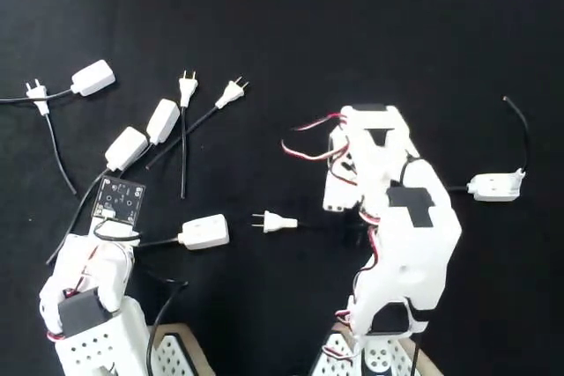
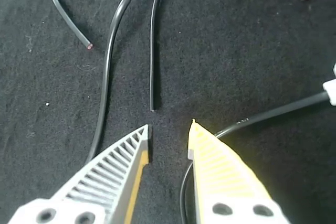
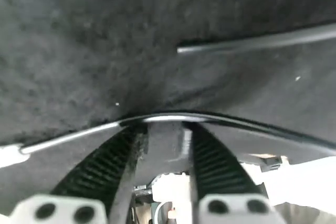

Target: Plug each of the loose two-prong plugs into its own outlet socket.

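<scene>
Cable [image 3: 79,134] of the two-prong plug [image 1: 275,223] crosses the right tool's [image 3: 160,127] parted tips; I'd clench nearer the plug, keeping it level with the outlet socket [image 1: 204,232].

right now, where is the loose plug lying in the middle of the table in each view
high view: the loose plug lies mid-table, prongs toward a white socket.
left wrist view: the left gripper faces other black cables.
right wrist view: likely the white sliver at the frame edge.
shared landmark: the plug's cable, running toward the right arm in the high view and across the right gripper's tips in its wrist view.
</scene>
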{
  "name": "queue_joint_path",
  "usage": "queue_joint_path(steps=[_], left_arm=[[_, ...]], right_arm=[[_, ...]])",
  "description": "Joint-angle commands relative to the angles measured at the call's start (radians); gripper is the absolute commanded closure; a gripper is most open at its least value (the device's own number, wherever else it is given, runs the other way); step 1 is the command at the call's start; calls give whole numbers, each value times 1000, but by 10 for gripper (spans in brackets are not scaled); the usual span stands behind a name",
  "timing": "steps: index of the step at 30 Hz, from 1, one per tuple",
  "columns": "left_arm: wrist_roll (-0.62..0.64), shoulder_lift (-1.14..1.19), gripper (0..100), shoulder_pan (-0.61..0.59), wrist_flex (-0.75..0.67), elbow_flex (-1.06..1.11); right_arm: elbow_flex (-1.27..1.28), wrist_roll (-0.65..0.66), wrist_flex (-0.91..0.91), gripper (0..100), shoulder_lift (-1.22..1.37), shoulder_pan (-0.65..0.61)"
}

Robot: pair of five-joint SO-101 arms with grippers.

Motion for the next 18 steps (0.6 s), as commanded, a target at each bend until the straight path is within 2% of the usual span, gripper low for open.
queue_joint_path(steps=[1,5,10,14,18], left_arm=[[-9,-2,870,12,12,4],[-9,-2,870,12,12,4],[-9,-2,870,12,12,4],[-9,-2,870,12,12,4],[-9,-2,870,12,12,4]], right_arm=[[-15,18,-66,920,-67,38],[-24,25,-189,923,-88,92],[-110,26,-255,923,-99,95],[-182,26,-241,923,-102,60],[-251,26,-121,923,-102,15]])
